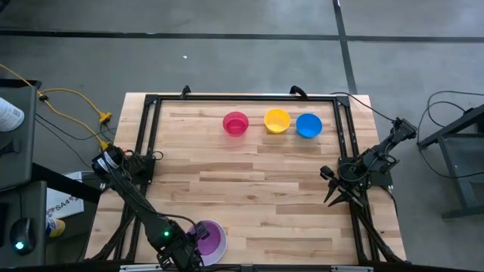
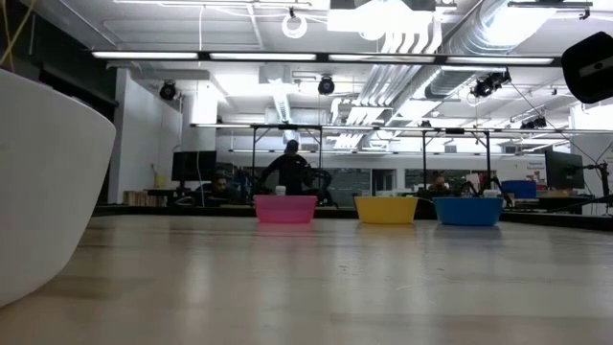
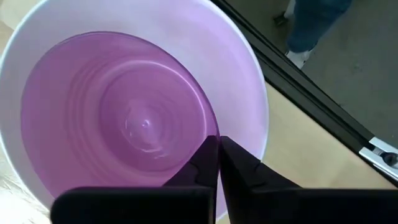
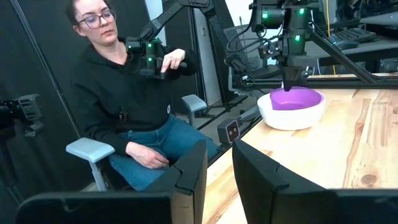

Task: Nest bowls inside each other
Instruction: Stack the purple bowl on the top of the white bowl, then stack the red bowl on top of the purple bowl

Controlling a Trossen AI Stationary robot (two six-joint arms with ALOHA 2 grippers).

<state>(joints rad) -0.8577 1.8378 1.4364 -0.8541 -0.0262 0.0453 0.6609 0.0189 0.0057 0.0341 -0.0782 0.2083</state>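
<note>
Purple bowl (image 4: 296, 98) nested in white bowl (image 4: 290, 117); three remain.
Your left gripper (image 3: 217, 163) pinches the purple rim; release, then fetch the pink-red bowl (image 1: 236, 123).

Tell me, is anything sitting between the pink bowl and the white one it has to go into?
Nothing visible. Bare table lies between the pink bowl and the white bowl, which already holds the purple bowl. The left gripper, shut, is over that purple bowl.
</note>
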